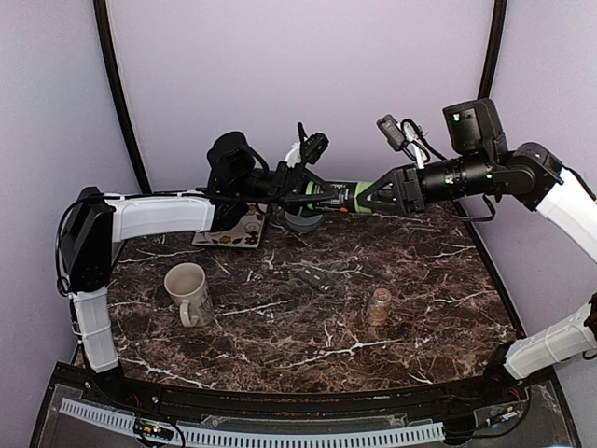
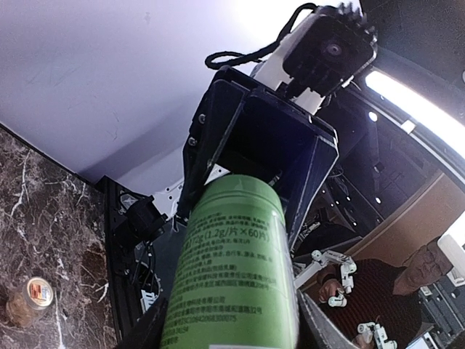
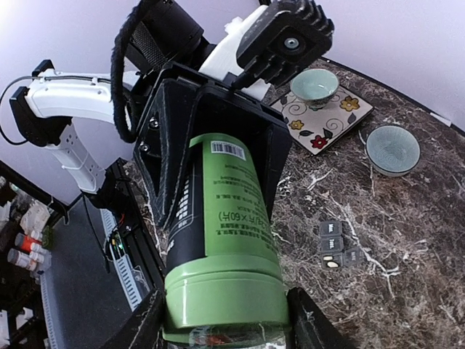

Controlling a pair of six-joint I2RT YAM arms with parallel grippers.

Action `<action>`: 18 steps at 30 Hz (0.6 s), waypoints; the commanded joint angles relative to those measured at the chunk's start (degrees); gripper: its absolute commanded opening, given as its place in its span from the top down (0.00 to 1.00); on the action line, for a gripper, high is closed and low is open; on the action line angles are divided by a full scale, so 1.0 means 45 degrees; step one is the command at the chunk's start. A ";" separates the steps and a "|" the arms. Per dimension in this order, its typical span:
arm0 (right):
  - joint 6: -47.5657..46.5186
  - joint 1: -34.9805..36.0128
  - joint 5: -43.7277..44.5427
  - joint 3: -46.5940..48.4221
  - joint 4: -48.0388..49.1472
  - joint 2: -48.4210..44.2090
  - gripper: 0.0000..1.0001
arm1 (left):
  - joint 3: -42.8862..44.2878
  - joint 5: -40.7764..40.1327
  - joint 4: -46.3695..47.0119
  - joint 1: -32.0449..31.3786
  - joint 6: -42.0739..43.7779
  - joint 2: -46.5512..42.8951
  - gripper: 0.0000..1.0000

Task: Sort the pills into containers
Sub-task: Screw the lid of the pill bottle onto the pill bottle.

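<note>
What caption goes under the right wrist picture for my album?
Left gripper holds the green bottle over the table; right gripper grips its cap.

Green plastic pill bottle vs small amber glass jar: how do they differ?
The green plastic pill bottle lies sideways in the air, held by the left gripper and right gripper; the small amber glass jar stands upright on the marble table, untouched. The bottle is opaque with printed text; the jar is translucent. Both are cylindrical containers.

Mug (image 1: 189,293), jar (image 1: 378,305) well apart; gap seemingly passable.
</note>
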 commanded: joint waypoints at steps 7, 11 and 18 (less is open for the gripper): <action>0.6808 -0.1803 -0.3444 -0.2197 0.3987 0.0226 0.91 | 0.0505 -0.2425 -0.4265 -0.0117 0.7099 -0.2406 1.00; 0.9101 -0.2106 -0.4699 -0.3418 0.5840 0.0322 0.92 | 0.0146 -0.4210 -0.5702 -0.0283 0.9841 -0.3587 1.00; 1.1439 -0.2177 -0.5378 -0.4192 0.7884 0.0556 0.95 | 0.0059 -0.7532 -0.8647 -0.1257 1.4397 -0.4888 0.99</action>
